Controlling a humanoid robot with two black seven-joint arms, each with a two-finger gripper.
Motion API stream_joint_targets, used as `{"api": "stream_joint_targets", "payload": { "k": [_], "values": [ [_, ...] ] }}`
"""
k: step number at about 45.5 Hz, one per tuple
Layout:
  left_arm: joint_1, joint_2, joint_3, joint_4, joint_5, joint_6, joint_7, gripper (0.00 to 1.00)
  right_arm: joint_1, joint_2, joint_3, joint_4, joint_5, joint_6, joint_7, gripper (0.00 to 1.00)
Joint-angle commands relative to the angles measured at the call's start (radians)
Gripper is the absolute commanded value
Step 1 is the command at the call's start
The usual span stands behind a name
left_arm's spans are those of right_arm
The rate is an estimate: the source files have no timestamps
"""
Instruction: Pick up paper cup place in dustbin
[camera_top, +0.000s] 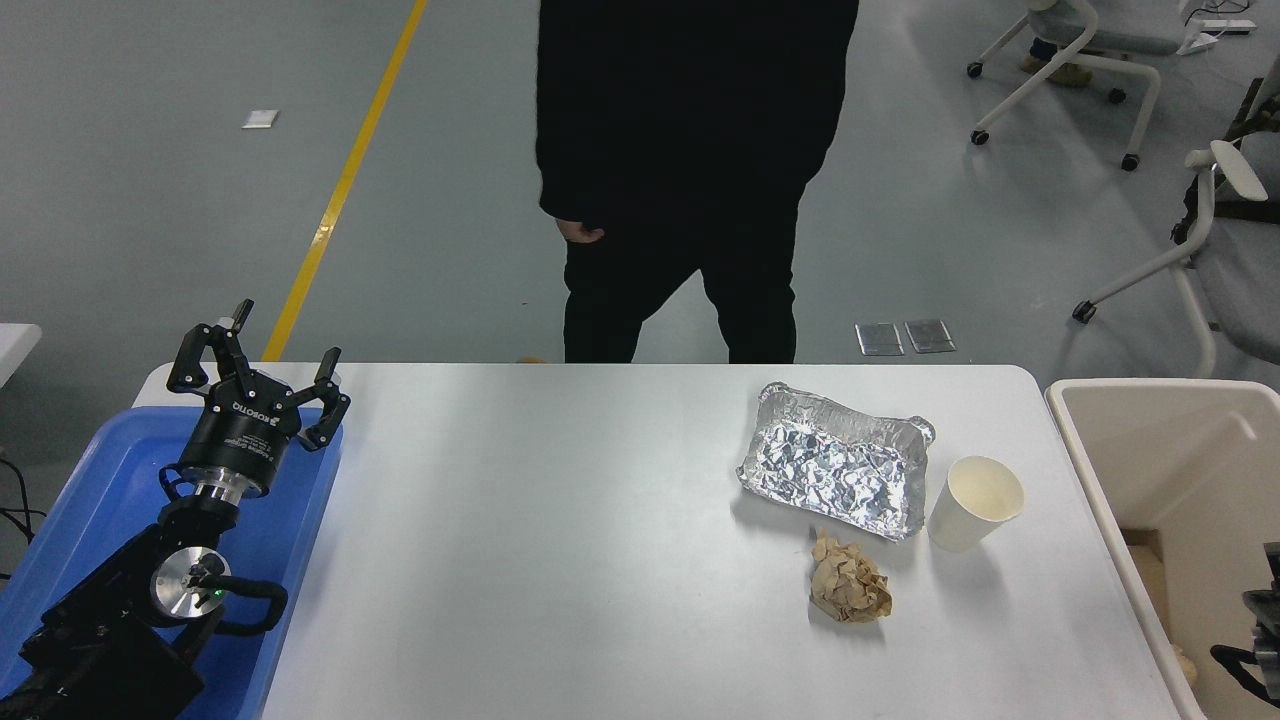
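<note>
the plain white tapered paper cup (972, 517) stands upright on the white table (560, 540) toward its right side, mouth up, its cream inside looking empty. it sits just to the right of the crinkled silver foil tray (835, 470), very near or touching the tray's near right corner, with the crumpled brown paper ball (849, 580) nearby on its near left. the large beige rectangular plastic dustbin (1100, 470) waits off the table's right edge, close to the cup. the cup should be very light and thin-walled, so it will likely dent under a hard squeeze and could tip or skid if nudged; the rolled rim is its stiffest part. a gentle hold across the wall below the rim, coming from the right or near side away from the foil, seems safest. the left hand (262, 368) rests parked over the blue plastic tray (110, 480) at the far left, fingers spread and empty. of the right arm (1262, 625) only a dark piece shows at the lower right edge; its hand is out of sight.
</note>
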Motion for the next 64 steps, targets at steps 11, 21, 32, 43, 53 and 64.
{"api": "stream_joint_targets", "payload": {
  "k": [11, 21, 32, 43, 53, 64],
  "values": [
    [0.000, 0.000, 0.000, 0.000, 0.000, 0.000, 0.000, 0.98, 0.000, 0.021, 0.000, 0.000, 0.000, -0.002, 0.000, 1.00],
    [0.000, 0.000, -0.001, 0.000, 0.000, 0.000, 0.000, 0.98, 0.001, 0.021, 0.000, 0.000, 0.000, -0.002, 0.000, 1.00],
    [0.000, 0.000, 0.000, 0.000, 0.000, 0.000, 0.000, 0.98, 0.003, 0.021, 0.000, 0.000, 0.000, 0.000, 0.000, 1.00],
    [0.000, 0.000, 0.000, 0.000, 0.000, 0.000, 0.000, 0.98, 0.011, 0.021, 0.000, 0.000, 0.000, 0.000, 0.000, 1.00],
    [0.000, 0.000, 0.000, 0.000, 0.000, 0.000, 0.000, 0.98, 0.023, 0.019, -0.002, 0.000, 0.000, 0.000, 0.002, 1.00],
    [0.000, 0.000, 0.000, 0.000, 0.000, 0.000, 0.000, 0.98, 0.089, -0.025, -0.011, 0.005, -0.001, 0.003, 0.005, 1.00]
  ]
}}
